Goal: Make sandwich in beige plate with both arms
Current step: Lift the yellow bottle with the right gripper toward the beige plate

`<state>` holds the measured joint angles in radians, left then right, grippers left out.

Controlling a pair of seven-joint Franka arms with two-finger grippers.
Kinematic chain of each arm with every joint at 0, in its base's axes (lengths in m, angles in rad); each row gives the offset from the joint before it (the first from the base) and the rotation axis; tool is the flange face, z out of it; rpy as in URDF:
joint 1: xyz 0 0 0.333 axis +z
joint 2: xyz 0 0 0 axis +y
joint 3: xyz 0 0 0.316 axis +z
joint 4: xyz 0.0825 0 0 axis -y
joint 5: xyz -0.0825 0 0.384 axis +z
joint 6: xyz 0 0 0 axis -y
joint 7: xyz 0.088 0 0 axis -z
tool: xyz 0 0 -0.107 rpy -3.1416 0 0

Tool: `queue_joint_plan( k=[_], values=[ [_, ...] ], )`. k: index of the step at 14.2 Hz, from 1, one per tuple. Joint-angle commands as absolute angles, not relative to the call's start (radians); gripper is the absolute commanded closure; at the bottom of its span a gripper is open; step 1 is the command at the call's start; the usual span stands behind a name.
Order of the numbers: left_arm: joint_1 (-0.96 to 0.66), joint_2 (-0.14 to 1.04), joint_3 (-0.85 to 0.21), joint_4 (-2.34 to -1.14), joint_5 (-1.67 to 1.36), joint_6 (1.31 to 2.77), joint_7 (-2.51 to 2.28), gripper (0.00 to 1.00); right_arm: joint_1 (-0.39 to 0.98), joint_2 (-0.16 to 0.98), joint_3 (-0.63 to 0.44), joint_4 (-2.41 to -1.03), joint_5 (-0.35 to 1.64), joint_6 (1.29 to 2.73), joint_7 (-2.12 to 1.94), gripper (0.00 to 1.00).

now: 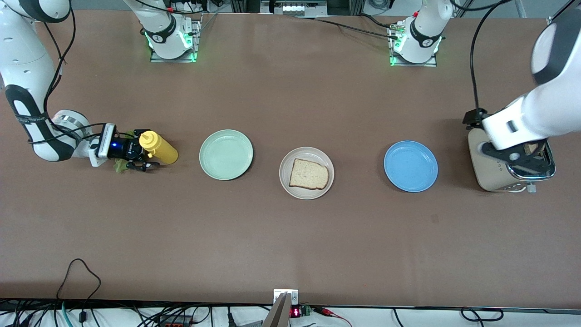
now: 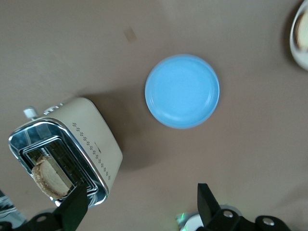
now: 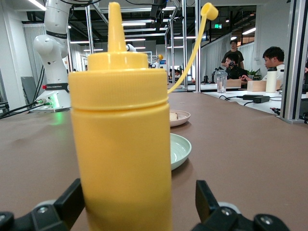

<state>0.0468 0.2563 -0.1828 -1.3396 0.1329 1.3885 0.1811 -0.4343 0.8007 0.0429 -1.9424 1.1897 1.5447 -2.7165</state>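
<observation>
My right gripper (image 1: 144, 159) sits low at the table's right-arm end, jaws wide around the yellow bottle (image 1: 160, 147) (not clamped). Left gripper (image 2: 139, 207) hangs wide open over the toaster (image 1: 490, 170). One bread slice (image 1: 308, 174) lies on the beige plate (image 1: 287, 181), mid-table.

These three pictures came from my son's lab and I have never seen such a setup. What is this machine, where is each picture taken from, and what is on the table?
Two white robot arms with two-finger grippers work at a brown table. One picture looks down from a high camera facing them; the other two come from cameras on each arm's wrist.

In a row lie a mint-green plate, a beige plate holding one bread slice, and a blue plate.

The right gripper is low at the table, open around a yellow squeeze bottle, with something green under it. The left gripper hangs open over a toaster with toast in its slot. Neither holds anything.
</observation>
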Motion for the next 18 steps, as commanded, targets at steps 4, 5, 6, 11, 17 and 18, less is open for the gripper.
queue_joint_plan(
  k=[4,5,6,11,17,18],
  values=[
    [-0.028,-0.012,0.006,-1.673,0.046,1.703,0.164,0.00,-0.410,0.792,0.041,-1.964,1.224,1.537,-2.767,0.00],
    [-0.023,-0.015,-0.006,-1.681,0.070,1.695,0.166,0.00,-0.408,0.792,0.041,-1.965,1.226,1.537,-2.767,0.00],
    [-0.020,-0.015,-0.006,-1.681,0.071,1.660,0.172,0.00,-0.410,0.790,0.041,-1.964,1.226,1.536,-2.769,0.09],
    [-0.021,-0.011,-0.011,-1.663,0.066,1.628,0.164,0.00,-0.405,0.776,0.041,-1.962,1.226,1.535,-2.770,0.85],
    [-0.023,-0.008,-0.009,-1.661,0.066,1.628,0.158,0.00,-0.289,0.603,0.038,-1.945,1.241,1.679,-2.552,0.85],
    [-0.023,-0.008,-0.009,-1.660,0.066,1.628,0.158,0.00,-0.263,0.574,0.037,-1.939,1.241,1.722,-2.501,0.85]
  ],
)
